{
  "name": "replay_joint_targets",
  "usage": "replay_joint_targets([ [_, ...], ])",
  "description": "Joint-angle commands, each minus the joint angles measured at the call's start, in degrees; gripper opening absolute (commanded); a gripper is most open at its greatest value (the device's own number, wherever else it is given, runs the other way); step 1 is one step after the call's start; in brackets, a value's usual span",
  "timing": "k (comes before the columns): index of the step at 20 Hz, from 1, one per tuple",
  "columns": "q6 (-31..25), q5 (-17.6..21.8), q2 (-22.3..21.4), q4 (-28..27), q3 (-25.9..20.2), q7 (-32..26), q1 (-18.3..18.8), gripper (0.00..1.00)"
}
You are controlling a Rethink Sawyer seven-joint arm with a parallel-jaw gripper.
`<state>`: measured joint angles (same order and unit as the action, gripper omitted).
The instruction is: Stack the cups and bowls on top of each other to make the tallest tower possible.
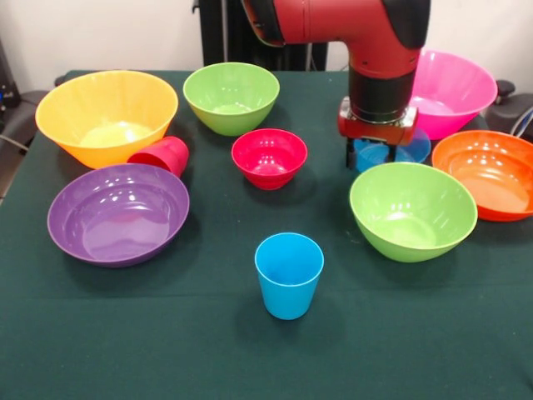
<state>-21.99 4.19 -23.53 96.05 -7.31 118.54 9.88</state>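
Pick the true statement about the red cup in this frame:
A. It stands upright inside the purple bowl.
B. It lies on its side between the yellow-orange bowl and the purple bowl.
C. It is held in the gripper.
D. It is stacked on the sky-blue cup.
B: the red cup lies tipped over, its mouth toward the purple bowl, against the yellow-orange bowl.

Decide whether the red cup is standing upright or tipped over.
Tipped over. The red cup lies on its side between the yellow-orange bowl and the purple bowl.
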Motion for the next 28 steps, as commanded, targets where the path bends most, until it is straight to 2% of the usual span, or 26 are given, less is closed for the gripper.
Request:
replay_joint_targets([
  [1, -3.43, 3.90, 4.51, -3.83, -1.00, -1.93, 1.58, 1.00],
  [12, -4.23, 4.05, 1.33, 2.04, -2.73, -1.58, 3.46, 1.00],
  [19, -4.97, 2.96, 0.32, 3.55, -3.80, -0.49, 3.31, 1.00],
  [28, -7.58, 1.61, 0.30, 2.38, -4.19, 0.20, 2.71, 1.00],
])
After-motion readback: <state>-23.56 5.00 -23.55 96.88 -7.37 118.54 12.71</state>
